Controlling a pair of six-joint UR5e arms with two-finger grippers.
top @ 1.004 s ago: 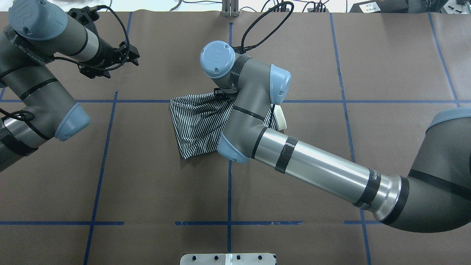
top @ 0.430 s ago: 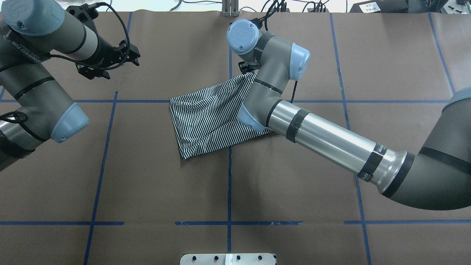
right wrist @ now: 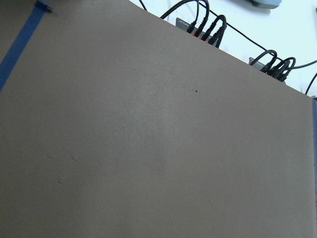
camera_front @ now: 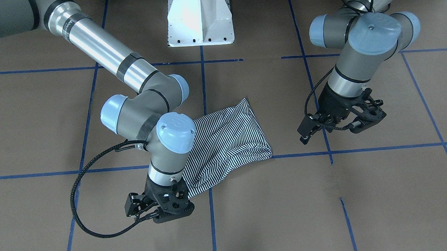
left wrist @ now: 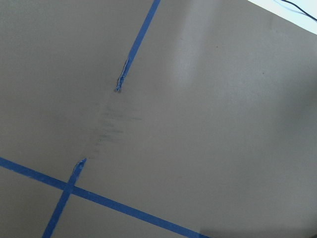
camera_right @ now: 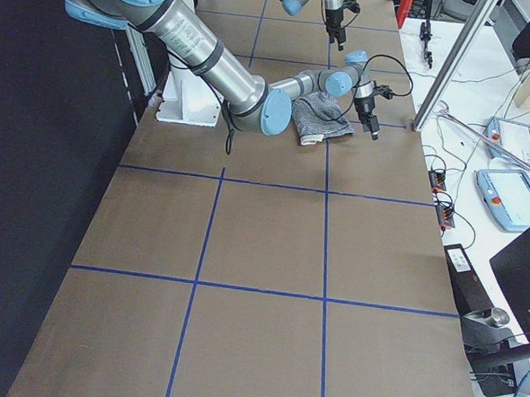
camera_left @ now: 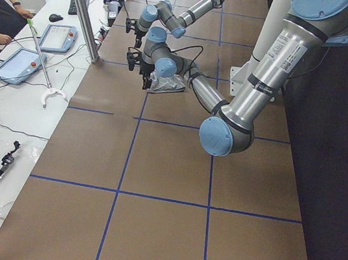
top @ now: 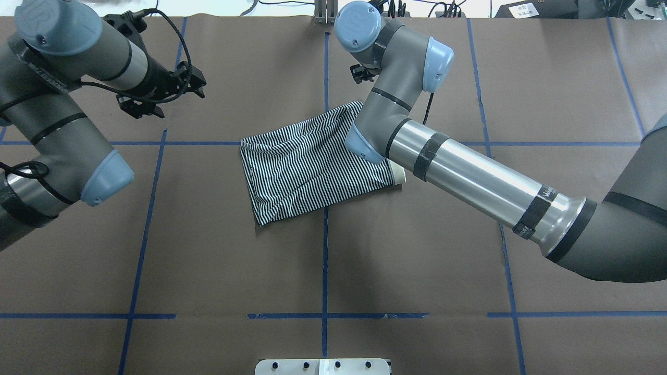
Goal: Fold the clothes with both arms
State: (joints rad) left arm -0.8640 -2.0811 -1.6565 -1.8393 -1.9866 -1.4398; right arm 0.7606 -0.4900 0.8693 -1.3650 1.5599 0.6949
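Observation:
The striped clothes (top: pixel 307 164) lie as a folded bundle at the table's middle, with the cream collar (top: pixel 398 174) peeking out at the right edge beside the right arm's forearm. In the front-facing view the clothes (camera_front: pixel 228 140) lie flat with nothing gripping them. My right gripper (camera_front: pixel 160 214) hovers just past the bundle's far corner, open and empty; overhead, the right gripper (top: pixel 358 73) is mostly hidden under its wrist. My left gripper (top: pixel 167 96) hangs open and empty at the far left, well clear of the cloth; the front-facing view shows this left gripper (camera_front: pixel 335 131) too.
Brown paper with a blue tape grid (top: pixel 324 260) covers the table. The white pedestal base (camera_front: pixel 200 21) stands at the robot's side. Cables and a metal post (top: pixel 325 13) line the far edge. An operators' desk with tablets (camera_left: pixel 37 48) lies beyond it.
The right gripper pulled the shirt's top corner toward the far edge, let go of it and moved on beyond it. The cloth now lies flatter. The left arm shifted slightly.

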